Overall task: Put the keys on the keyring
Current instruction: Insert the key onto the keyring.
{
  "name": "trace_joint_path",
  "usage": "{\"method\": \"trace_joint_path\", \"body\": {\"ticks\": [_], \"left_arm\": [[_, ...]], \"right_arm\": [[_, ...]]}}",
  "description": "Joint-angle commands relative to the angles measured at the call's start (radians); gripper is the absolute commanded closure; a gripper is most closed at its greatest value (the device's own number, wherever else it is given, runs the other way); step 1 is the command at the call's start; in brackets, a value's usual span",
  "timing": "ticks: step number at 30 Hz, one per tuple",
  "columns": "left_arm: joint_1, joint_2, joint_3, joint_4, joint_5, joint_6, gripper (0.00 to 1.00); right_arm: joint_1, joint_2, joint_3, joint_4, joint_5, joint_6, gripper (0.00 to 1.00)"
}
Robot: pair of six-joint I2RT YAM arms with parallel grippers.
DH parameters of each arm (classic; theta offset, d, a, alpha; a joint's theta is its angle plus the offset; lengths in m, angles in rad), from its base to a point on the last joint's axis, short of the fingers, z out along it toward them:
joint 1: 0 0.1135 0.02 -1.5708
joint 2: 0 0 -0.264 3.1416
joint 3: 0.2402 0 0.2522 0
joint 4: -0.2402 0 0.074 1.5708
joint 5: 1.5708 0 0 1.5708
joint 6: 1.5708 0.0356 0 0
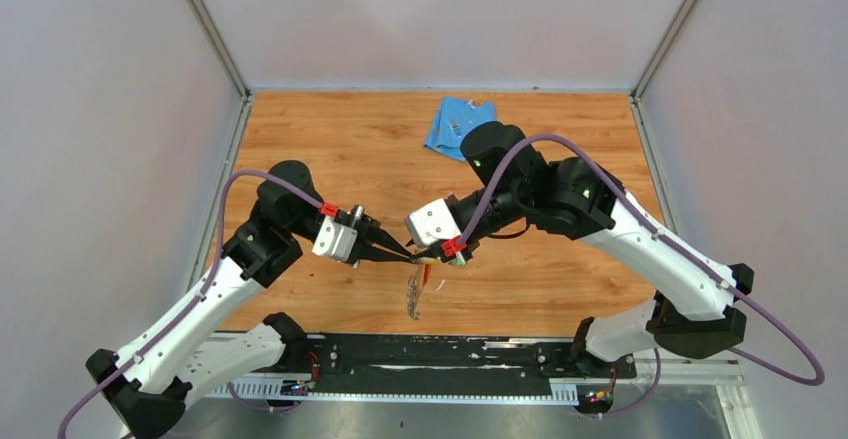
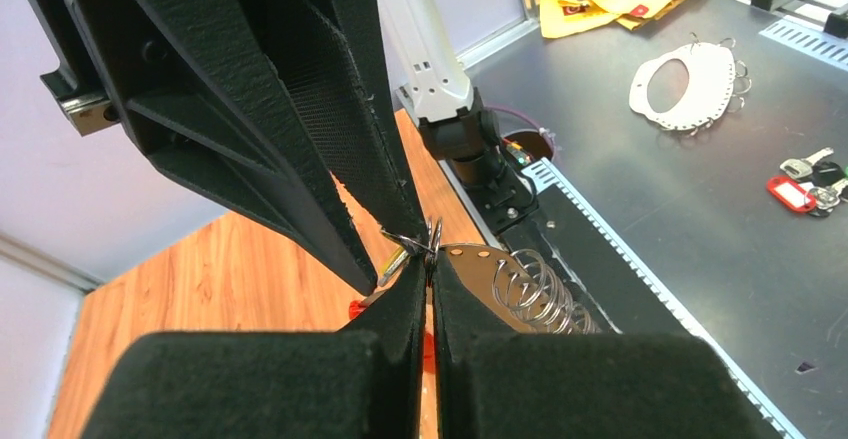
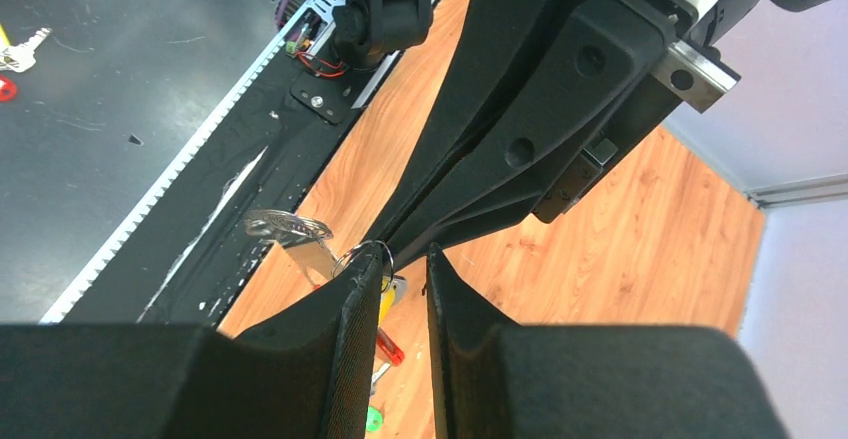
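Pincers meet mid-frame above the tabletop (image 1: 560,279): left pincer (image 1: 408,256) pressed together on the keyring (image 2: 500,279), right pincer (image 1: 432,257) slightly spread.

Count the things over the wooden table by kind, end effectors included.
End effectors: 2, left end effector, right end effector
Keys: 3, yellow-headed key, green-headed key, red-headed key
Keyring: 1
Blue cloth: 1
Total: 7

Green key (image 3: 373,419) mostly behind right finger (image 3: 340,339). Yellow key (image 3: 388,297) only a sliver between fingers. Keyring (image 1: 416,289) too small from above.
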Motion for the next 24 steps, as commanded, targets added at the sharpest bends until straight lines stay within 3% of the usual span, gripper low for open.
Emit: {"method": "trace_joint_path", "body": {"ticks": [1, 16, 20, 24], "left_arm": [[-0.013, -0.015, 0.011, 0.091, -0.069, 0.030, 1.00], [-0.024, 0.010, 0.051, 0.118, -0.241, -0.153, 1.00], [-0.024, 0.003, 0.019, 0.273, -0.286, -0.270, 1.00], [-0.024, 0.006, 0.015, 0.292, -0.283, -0.288, 1.00]], "right_arm": [[-0.031, 0.047, 0.045, -0.126, -0.105, -0.003, 0.74], [-0.120, 0.067, 0.027, -0.046, -0.183, 0.005, 0.74], [-0.134, 0.060, 0.011, -0.027, -0.183, 0.023, 0.74], [-0.144, 0.049, -0.001, -0.018, -0.174, 0.032, 0.74]]}}
